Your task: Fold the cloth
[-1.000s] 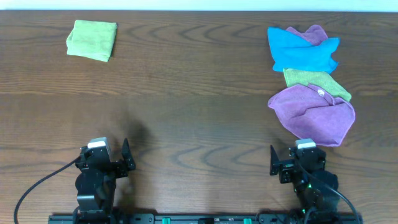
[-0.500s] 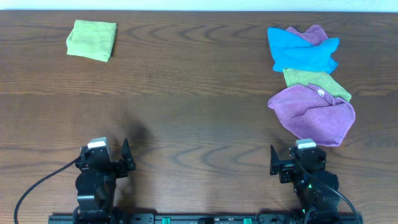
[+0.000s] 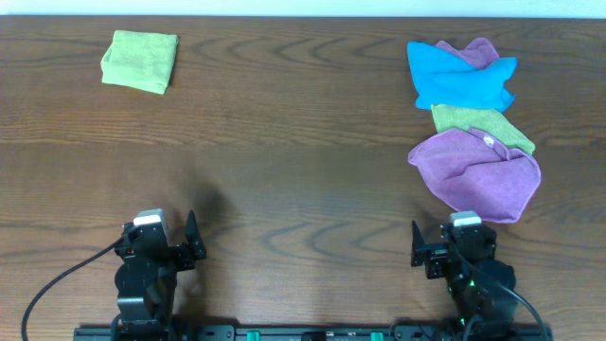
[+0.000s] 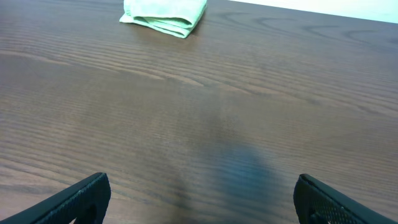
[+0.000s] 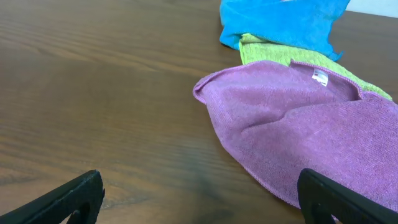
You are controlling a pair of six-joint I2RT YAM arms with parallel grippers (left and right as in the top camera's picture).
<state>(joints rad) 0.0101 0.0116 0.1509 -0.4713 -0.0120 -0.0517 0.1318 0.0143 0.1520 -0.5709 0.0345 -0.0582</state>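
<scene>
The lime-green cloth [image 3: 139, 62] lies folded into a small rectangle at the far left of the table; it also shows at the top of the left wrist view [image 4: 165, 15]. My left gripper [image 3: 194, 248] is open and empty at the near left edge, far from the cloth, with bare wood between its fingers [image 4: 200, 198]. My right gripper [image 3: 417, 254] is open and empty at the near right edge [image 5: 200, 198].
At the right lies a pile: a blue cloth [image 3: 459, 74] over a purple one, a duller olive-green cloth [image 3: 481, 126], and a purple cloth [image 3: 476, 173] nearest my right gripper, its edge close to the right finger [image 5: 298, 140].
</scene>
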